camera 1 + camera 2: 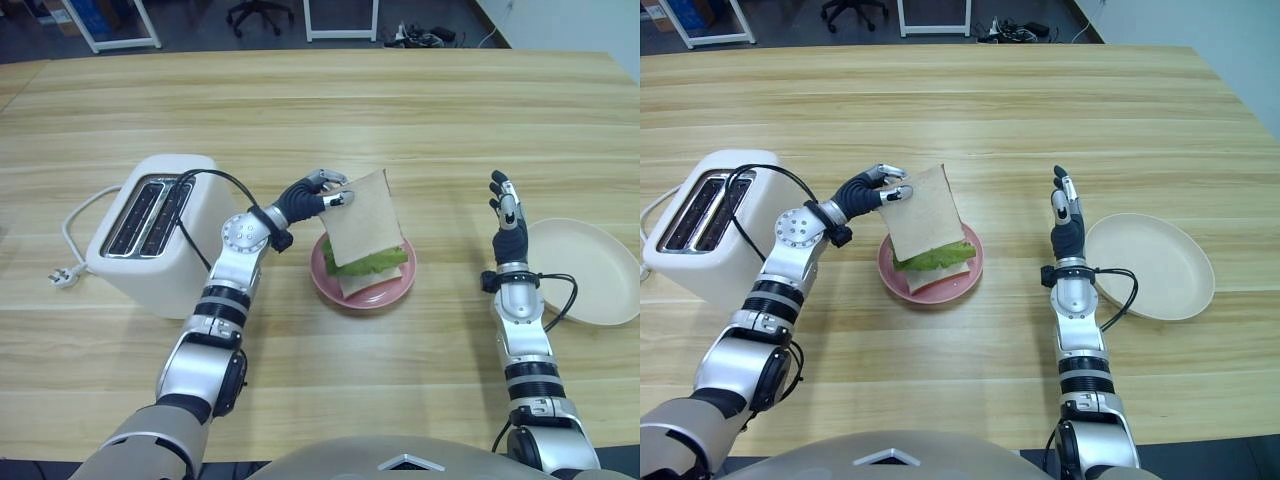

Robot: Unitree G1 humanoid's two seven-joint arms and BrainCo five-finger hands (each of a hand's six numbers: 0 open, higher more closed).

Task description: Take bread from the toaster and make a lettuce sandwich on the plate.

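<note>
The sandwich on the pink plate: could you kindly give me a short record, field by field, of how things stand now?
held item: top slice, tilted, lower edge just above the lettuce
holder: left hand, gripping its upper corner
base: lower slice under the lettuce, on the pink plate
right hand: right hand open, empty, upright beside the cream plate
toaster: toaster left of the pink plate, on the table
</note>
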